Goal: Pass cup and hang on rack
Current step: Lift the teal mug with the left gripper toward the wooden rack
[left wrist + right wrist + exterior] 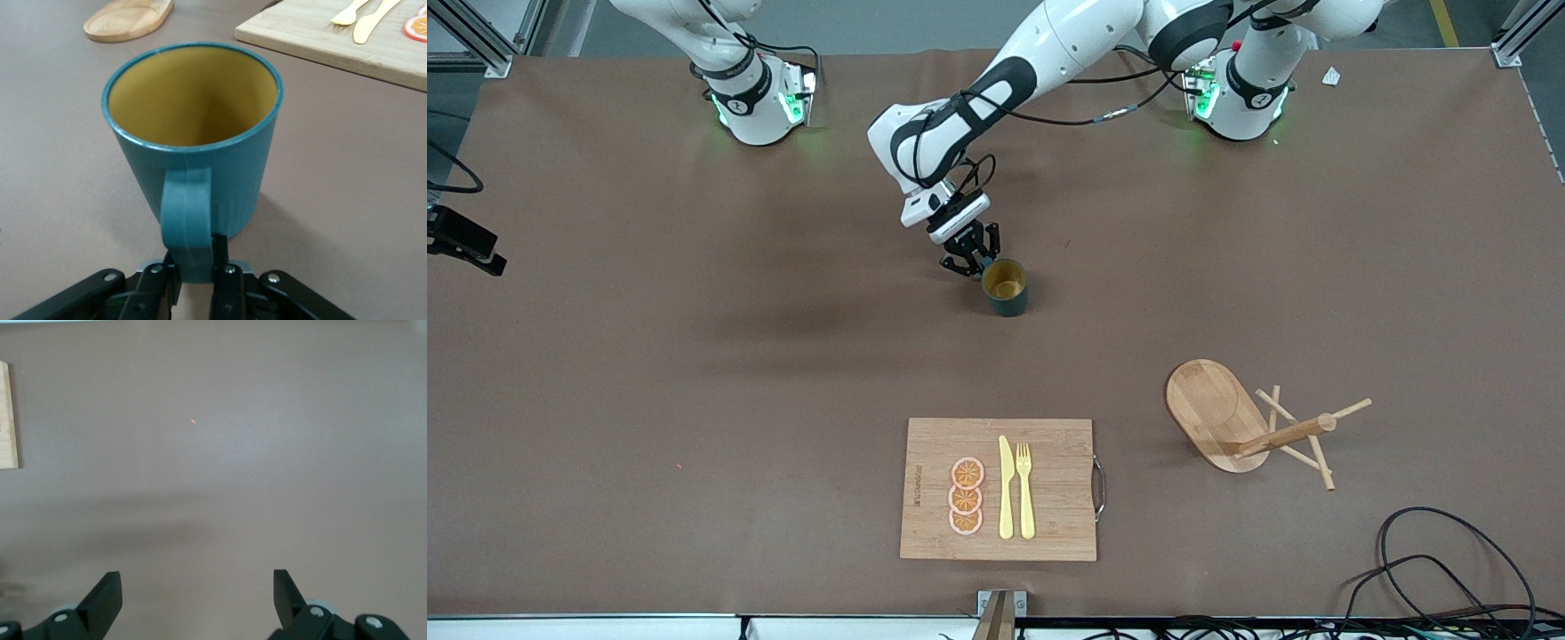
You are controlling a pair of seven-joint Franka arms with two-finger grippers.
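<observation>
Teal cup [193,133] upright | left gripper [195,270] pinching handle | right gripper [197,600] spread

Left gripper [971,264] jaws clamped; right gripper [197,597] jaws wide.

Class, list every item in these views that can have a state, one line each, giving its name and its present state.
Dark teal mug with yellow inside: upright on the table, empty, handle pinched.
Left gripper: shut on the mug's handle.
Right gripper: open, empty, waiting above bare table.
Light wooden mug rack: standing upright, pegs bare.
Rectangular bamboo cutting board: flat, carrying a yellow knife, yellow fork and orange slices.
</observation>
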